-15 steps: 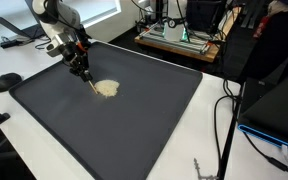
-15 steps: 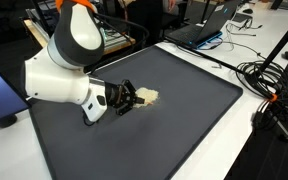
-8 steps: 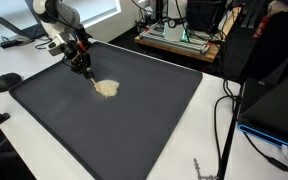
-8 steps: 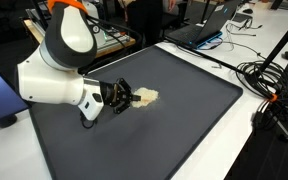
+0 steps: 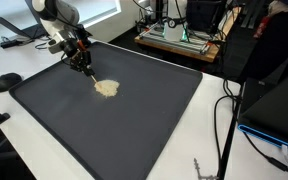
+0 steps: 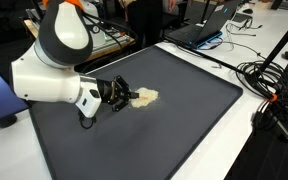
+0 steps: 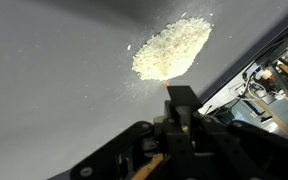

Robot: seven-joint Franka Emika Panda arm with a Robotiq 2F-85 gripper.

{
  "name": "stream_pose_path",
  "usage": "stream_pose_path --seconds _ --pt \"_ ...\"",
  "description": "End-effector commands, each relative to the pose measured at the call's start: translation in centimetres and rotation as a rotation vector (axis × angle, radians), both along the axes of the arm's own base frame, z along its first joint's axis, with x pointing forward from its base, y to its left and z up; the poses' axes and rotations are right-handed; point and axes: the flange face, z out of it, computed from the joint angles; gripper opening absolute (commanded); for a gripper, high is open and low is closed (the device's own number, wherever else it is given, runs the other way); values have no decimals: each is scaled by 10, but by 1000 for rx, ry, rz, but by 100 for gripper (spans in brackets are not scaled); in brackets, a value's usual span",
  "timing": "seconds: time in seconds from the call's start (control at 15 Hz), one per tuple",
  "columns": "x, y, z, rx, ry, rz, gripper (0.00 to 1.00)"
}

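One pale grain pile (image 7: pixel 171 50) on dark mat (image 5: pixel 134 120), long axis lower-left to upper-right in wrist view. Gripper (image 6: pixel 126 96) jaws together, just beside it.

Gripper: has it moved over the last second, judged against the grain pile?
Yes. The gripper has moved slightly, still right beside the pale grain pile.

light: bright, even | shadows: soft — faint | wrist view: near parts blurred
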Motion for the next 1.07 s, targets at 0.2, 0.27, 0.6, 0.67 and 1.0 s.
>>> stream_pose_path --seconds 0.2,0.27,0.6,0.67,1.0 --pt "-20 3 38 -15 -30 -93 3" --pt "-22 5 43 -24 -29 -104 3" --pt "-36 27 72 -127 -38 -163 3" --pt "-39 35 80 -154 -41 -171 3" --pt "-46 81 120 -279 -62 -214 3"
